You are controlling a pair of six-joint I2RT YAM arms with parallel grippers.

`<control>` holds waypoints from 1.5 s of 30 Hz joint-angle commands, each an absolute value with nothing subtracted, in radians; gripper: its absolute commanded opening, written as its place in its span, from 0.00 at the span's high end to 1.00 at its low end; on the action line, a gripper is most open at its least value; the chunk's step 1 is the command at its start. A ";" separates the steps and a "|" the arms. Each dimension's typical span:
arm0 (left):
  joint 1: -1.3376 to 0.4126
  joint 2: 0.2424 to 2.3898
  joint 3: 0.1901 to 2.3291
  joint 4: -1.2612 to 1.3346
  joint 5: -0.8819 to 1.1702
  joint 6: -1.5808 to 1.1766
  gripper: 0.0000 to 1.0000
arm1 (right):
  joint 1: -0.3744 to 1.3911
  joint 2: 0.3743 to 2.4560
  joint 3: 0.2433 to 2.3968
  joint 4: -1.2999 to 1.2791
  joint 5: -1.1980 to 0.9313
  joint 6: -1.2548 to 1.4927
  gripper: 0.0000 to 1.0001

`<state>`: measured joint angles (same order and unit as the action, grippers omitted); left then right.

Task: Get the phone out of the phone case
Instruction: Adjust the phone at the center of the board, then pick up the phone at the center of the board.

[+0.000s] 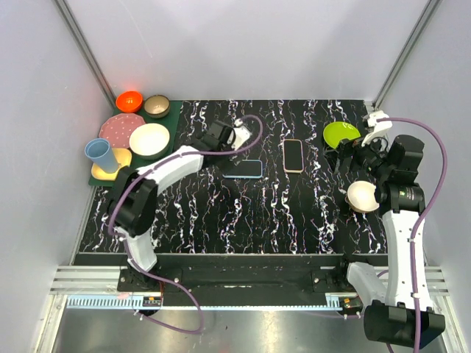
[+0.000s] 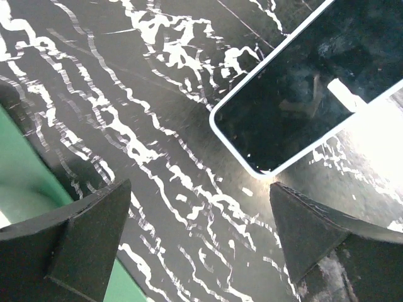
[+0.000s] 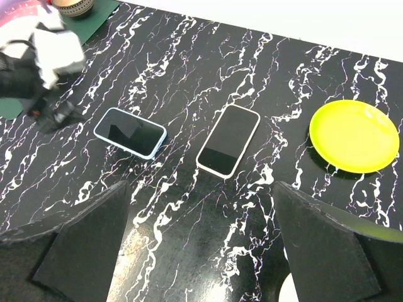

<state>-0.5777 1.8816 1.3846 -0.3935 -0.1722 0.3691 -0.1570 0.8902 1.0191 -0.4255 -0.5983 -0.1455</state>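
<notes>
Top view: blue-rimmed phone (image 1: 243, 169) lies flat on the worktop (image 1: 221, 213). The left hand (image 1: 215, 138) is just left of it, released wide. The right hand (image 1: 347, 156) is well to its right, also released. Left wrist: the phone's (image 2: 315, 82) corner is just ahead of the spread hand (image 2: 200, 189). Right wrist: a pale-rimmed phone (image 3: 228, 140) sits near the blue one (image 3: 130, 132).

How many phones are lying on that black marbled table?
2. The blue-edged phone lies near the table's middle. The pale-edged phone lies just to its right, nearer the yellow-green plate. Nothing in view looks likely to hide another.
</notes>
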 commanded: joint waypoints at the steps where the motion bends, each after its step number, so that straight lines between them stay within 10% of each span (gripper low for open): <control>1: -0.525 1.634 1.332 -0.351 -0.080 0.289 0.01 | -0.149 0.876 1.019 -0.416 -0.647 -0.146 0.00; 12: -0.240 1.194 1.141 -0.468 0.181 0.275 0.01 | -0.034 0.980 1.141 -0.618 -0.785 -0.340 0.00; 20: -0.112 0.950 0.934 -0.462 0.307 0.316 0.01 | 0.259 1.207 1.262 -0.742 -0.488 -0.618 0.00; 45: -0.061 0.882 0.824 -0.448 0.449 0.350 0.01 | 0.551 2.152 1.908 -0.931 -0.333 -1.031 0.00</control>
